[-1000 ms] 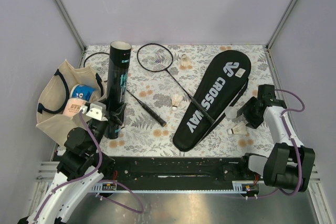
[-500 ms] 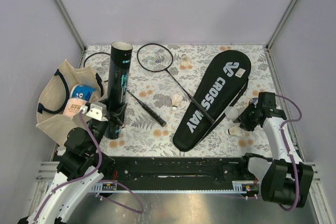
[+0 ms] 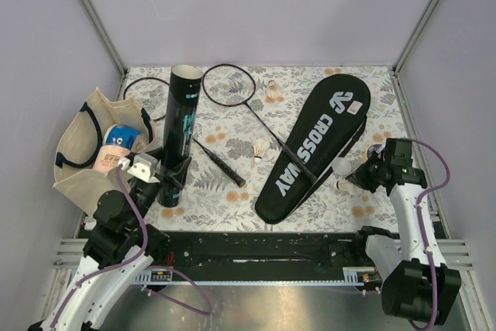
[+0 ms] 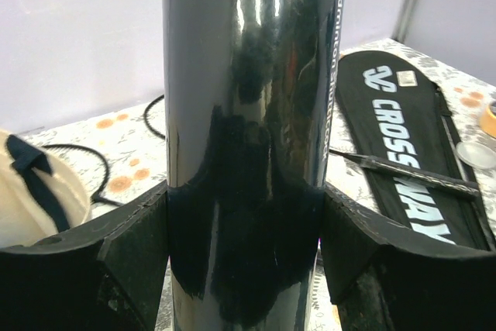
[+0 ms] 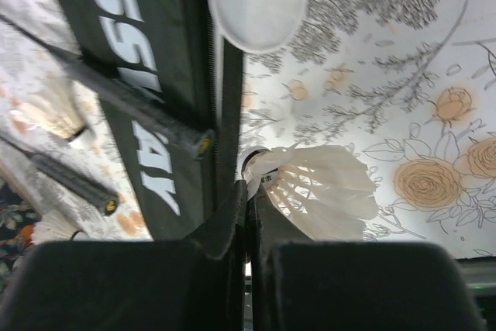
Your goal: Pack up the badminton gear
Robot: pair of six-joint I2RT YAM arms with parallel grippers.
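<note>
Grip, left tool (image 4: pixel 244 226): clamped round long glossy black cylindrical tube (image 4: pixel 248 75), held upright so mouth takes shuttles. Right tool (image 5: pixel 248 191) closed; small white feather shuttlecock (image 5: pixel 325 187) held off desk, cork at my tips, feathers beside right finger. It is pinched.

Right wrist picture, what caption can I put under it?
The robot's shut right hand at a white feather shuttlecock, beside the black CROSSWAY cover.

Bright, even light with soft shadows; white glare streaks the tube (image 4: pixel 248 75); the right wrist view's near fingers (image 5: pixel 116 284) blur.
</note>
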